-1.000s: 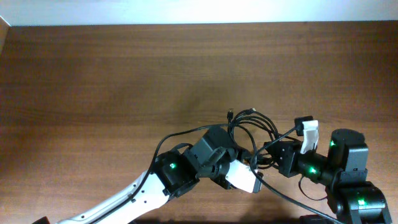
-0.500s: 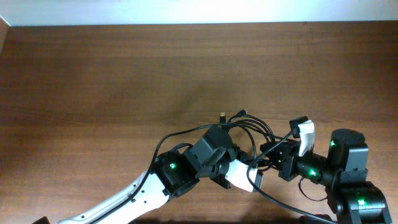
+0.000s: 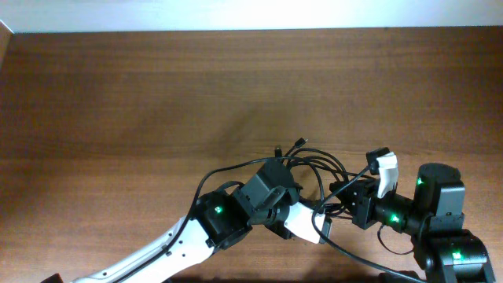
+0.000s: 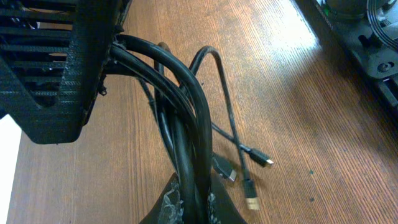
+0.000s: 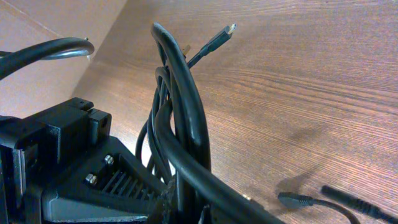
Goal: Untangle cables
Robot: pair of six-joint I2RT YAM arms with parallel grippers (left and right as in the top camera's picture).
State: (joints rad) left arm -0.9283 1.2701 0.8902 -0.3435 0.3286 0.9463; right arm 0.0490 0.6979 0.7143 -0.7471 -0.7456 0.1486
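the thin black flexible cables (image 4: 193,124) sit in one tangled bunch towards the near right part of the brown wooden tabletop (image 3: 157,94), strung between the two arms and lifted in a loop above the wood. the left claw (image 3: 317,224) is now together and clamped on the bunch; a second ago its black fingers stood apart around the cords, and they have drawn in since. in the left wrist view the thick strands run straight down into its grip at the bottom edge. the right claw (image 3: 343,196) is pressed together on the same bunch from the other side, as it was a second ago, and its arm has slid a little to the left. the loop has been drawn leftward with it. the small metal-tipped plug ends (image 4: 250,200) hang free beyond the grip, just above the tabletop; from overhead the two that stick out at the far side of the loop lie further left than they did a second ago. the right wrist camera's own cable trails toward the near right edge. the cords are still wound through one another, with no strand lying separate on the wood
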